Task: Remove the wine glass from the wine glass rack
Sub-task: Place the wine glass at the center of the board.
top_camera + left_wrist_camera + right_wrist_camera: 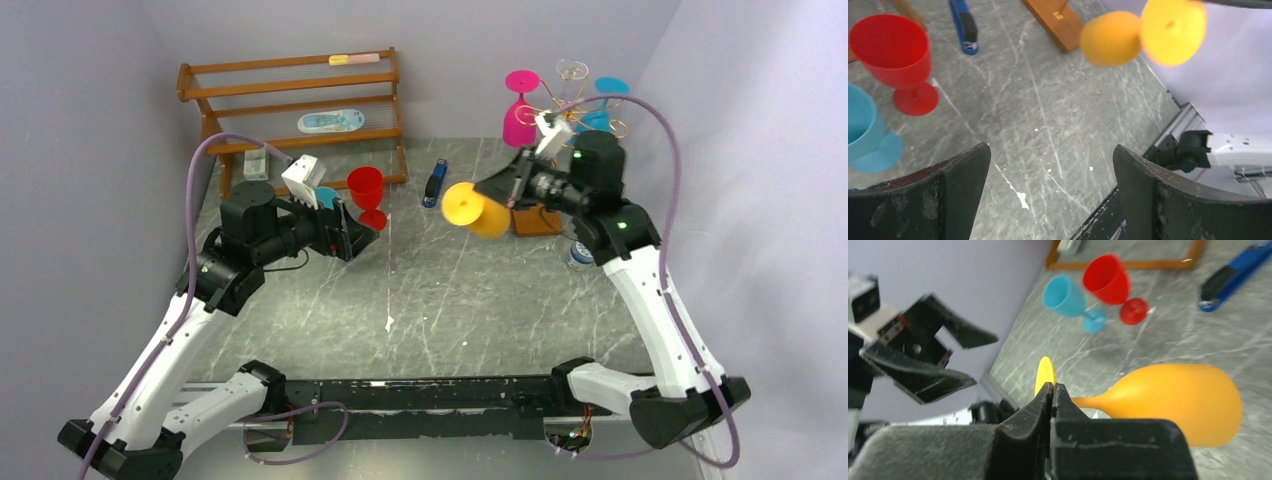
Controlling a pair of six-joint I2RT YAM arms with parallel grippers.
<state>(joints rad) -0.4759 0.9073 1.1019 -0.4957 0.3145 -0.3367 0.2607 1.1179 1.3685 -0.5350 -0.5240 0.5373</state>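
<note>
Pinching yellow wine glass point(1173, 402) by stem with right tool point(1052, 390) — upside down above counter point(430, 300), off wine glass rack point(541, 221). Probably light, stiff plastic, slick — safest taken at stem. With left tool point(1051, 149) spread, empty.

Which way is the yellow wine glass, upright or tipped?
Neither: the yellow glass hangs upside down in the air, its stem pinched in the shut right claw.

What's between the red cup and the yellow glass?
A blue stapler sits between the red cup and the yellow glass; the top view shows it best.
</note>
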